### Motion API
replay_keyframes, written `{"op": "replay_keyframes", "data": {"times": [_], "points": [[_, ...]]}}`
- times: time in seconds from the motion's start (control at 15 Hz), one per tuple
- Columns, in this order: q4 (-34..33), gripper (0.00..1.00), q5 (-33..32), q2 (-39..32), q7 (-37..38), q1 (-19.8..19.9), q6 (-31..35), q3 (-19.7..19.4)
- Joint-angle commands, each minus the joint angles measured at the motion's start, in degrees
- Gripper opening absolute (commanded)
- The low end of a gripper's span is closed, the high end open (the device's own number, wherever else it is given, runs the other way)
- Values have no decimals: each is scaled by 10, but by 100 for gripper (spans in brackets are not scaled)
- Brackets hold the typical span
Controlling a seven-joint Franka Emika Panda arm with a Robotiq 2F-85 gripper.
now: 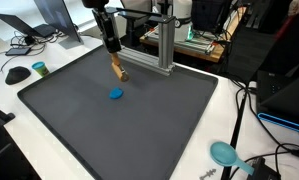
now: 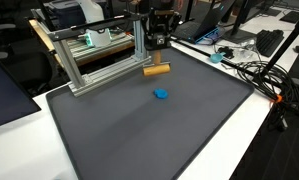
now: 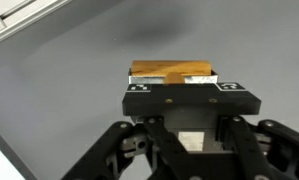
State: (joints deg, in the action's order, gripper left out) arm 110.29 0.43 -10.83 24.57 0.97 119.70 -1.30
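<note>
1. gripper [image 3: 184, 92]: matte black housing with angular black linkage bars on both sides.
2. fingertips [image 3: 139, 90]: black blocks, with small white markings on the top face of each.
3. arm [image 1: 107, 28]: the end section is dark and slim in an exterior view.

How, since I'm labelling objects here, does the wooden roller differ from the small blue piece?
The wooden roller is tan and elongated; the blue piece is rounder and lower. The wooden roller is clamped in the pincer; the blue piece lies loose on the dark mat. Both are small.
</note>
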Motion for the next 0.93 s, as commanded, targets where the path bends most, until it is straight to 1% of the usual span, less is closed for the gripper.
{"op": "replay_keyframes", "data": {"times": [0.0, 0.13, 0.33, 0.47, 0.67, 0.8, 0.87], "points": [[-12, 22, 14, -7, 12, -3, -4, -8], [-17, 22, 34, -12, 17, 4, 12, -12], [-22, 22, 37, -21, 59, 3, 30, -23], [-28, 22, 40, -31, 102, -2, 40, -28], [-44, 22, 51, -47, 160, -8, 34, -27], [-58, 22, 51, -62, 200, -15, 32, -25], [-64, 22, 41, -71, 225, -21, 36, -27]]}}
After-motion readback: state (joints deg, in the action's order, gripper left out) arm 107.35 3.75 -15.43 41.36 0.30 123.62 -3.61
